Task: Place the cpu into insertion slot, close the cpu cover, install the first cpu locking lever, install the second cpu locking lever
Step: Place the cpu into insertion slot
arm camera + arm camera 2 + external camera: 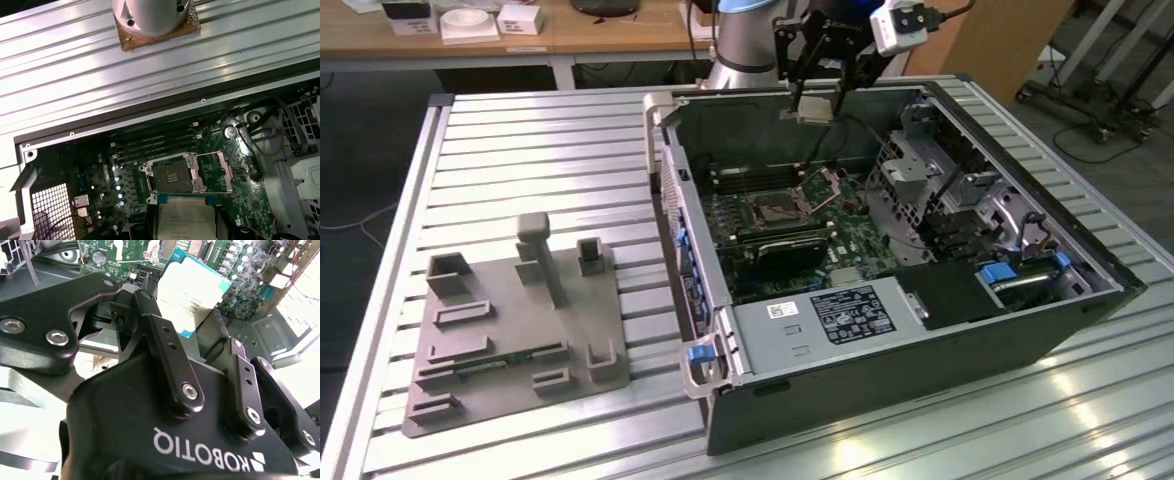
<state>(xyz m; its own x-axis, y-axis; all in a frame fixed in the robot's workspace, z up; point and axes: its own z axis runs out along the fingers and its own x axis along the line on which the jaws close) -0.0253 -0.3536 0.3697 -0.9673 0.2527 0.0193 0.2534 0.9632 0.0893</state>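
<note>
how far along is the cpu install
Done: nothing is seated yet. In hand: the gripper holds the cpu in its jaws, up off the slot. The slot is empty and the cover is swung open. Left: all four steps.

- You ran a silver-grey tubular arm [744, 45].
- Your gripper [817, 98] was matte black, with slim linked fingers [167, 355].
- Silver hex screws [189, 390] studded its links.
- White lettering [210, 456] marked its body.
- A white camera [902, 24] rode at its wrist.
</note>
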